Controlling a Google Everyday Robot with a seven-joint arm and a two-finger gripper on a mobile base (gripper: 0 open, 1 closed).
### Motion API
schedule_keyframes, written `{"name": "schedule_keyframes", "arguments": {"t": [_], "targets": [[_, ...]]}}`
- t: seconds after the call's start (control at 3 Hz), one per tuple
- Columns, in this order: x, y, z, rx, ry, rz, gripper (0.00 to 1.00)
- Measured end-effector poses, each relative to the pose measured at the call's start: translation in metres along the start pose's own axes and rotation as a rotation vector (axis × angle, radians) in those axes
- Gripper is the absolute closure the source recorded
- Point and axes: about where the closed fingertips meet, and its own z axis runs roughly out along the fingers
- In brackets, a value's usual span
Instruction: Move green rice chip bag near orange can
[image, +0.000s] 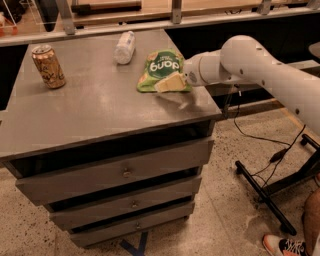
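A single camera looks down from high in front of the grey drawer cabinet (100, 115), facing its top and drawer fronts at middle range. The arm (260, 65) extends from the frame's right edge, its gripper (171, 83) at the green rice chip bag (162, 65).

Gripper (169, 84) at bag (161, 65); open tabletop (100, 107) toward orange can (48, 66)

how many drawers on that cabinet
3, stacked under the tabletop: upper drawer, middle drawer, bottom drawer. The hand is above, at the green rice chip bag, right side.
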Motion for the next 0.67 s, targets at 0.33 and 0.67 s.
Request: {"name": "schedule_keyframes", "arguments": {"t": [0.33,0.67], "targets": [[-0.0035,-0.0010,0.0020,-0.005,-0.013,-0.005,0.41],[-0.0065,-0.0025,0.0040,-0.008,-0.017,-0.020,0.64]]}}
